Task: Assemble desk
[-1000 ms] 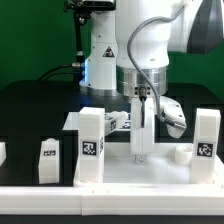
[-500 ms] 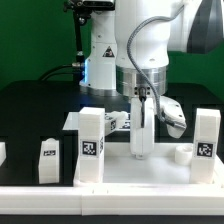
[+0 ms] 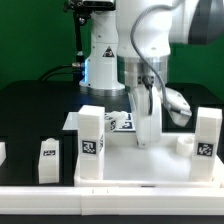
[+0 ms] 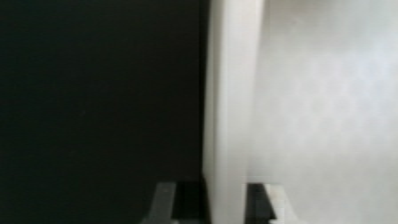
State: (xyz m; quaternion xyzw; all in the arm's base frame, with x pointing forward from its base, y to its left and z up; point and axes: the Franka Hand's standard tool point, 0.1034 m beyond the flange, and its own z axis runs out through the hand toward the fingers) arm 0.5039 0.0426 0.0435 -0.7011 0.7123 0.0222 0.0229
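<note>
Running nearest the camera, the border rail lies just in front of the slab. A tall tagged leg stands at the slab's end on the exterior view's left, a right leg at its other end, and a short leg beyond the left end. The gripper pinches the slab's far edge between its fingers. Behind the slab lies the marker board.

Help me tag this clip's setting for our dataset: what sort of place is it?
Likely a robotics lab bench: a green backdrop, a black table edged by a white rail, and tagged white legs beside a robot arm whose gripper holds the edge of a white slab.
</note>
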